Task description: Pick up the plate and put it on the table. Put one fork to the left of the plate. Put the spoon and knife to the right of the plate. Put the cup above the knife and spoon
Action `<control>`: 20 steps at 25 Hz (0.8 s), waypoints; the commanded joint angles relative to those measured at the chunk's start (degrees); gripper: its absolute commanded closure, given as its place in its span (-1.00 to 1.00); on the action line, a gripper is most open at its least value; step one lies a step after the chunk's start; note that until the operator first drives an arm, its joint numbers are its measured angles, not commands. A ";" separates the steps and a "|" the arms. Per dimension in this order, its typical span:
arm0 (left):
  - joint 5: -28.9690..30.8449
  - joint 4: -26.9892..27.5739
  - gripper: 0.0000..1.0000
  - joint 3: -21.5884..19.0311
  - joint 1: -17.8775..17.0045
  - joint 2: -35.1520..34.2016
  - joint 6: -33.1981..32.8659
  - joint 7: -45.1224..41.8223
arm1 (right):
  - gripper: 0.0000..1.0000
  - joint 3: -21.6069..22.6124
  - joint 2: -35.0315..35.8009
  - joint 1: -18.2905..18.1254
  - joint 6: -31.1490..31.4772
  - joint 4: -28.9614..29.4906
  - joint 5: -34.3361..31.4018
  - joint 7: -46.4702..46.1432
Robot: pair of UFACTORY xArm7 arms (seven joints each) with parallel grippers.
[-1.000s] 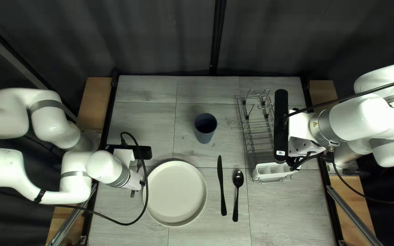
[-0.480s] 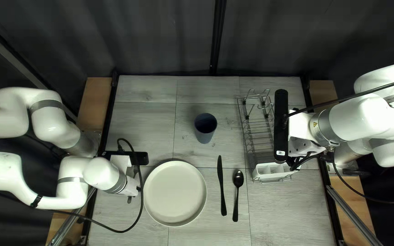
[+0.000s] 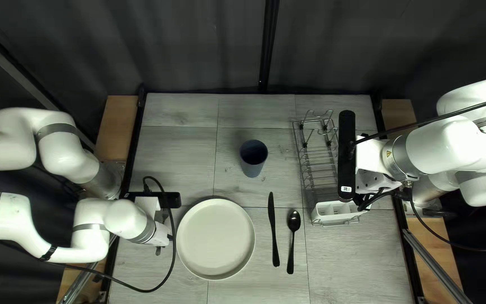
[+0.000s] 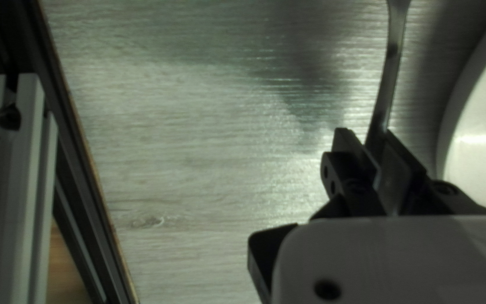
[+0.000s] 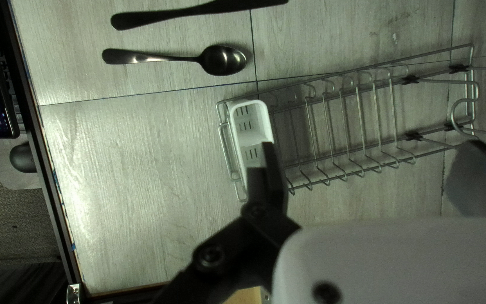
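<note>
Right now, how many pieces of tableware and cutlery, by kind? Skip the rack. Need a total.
Plate: 1
Cup: 1
Knife: 1
Spoon: 1
Fork: 1, only partly visible
Total: 5

Looks dark on the curtain in the top left view, but bright on the table and extra bright on the white arms. Makes a soft shadow by the far edge of the plate. In the left wrist view, shines in a white streak on the plate, with pale glare and gray shadow on the table. In the right wrist view, glints on the spoon.
</note>
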 commanded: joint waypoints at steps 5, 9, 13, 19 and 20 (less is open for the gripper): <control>-0.11 -0.83 -1.00 2.61 -3.13 -0.95 0.37 0.53 | -1.00 0.00 0.00 0.00 0.00 0.00 0.00 0.00; 2.07 -0.69 -1.00 5.77 -4.89 -2.69 1.77 0.17 | -1.00 0.00 0.00 0.00 0.00 0.00 0.00 0.00; 5.09 -0.55 -1.00 9.53 -6.30 -4.84 3.46 0.61 | -1.00 0.00 0.00 0.00 0.00 0.00 0.00 0.00; 14.97 -0.09 -1.00 19.58 -8.02 -10.15 9.99 3.40 | -1.00 0.00 0.00 0.00 0.00 0.00 0.00 0.00; 17.46 0.35 -1.00 21.81 -8.28 -11.45 11.90 3.82 | -1.00 0.00 0.00 0.00 0.00 0.00 0.00 0.00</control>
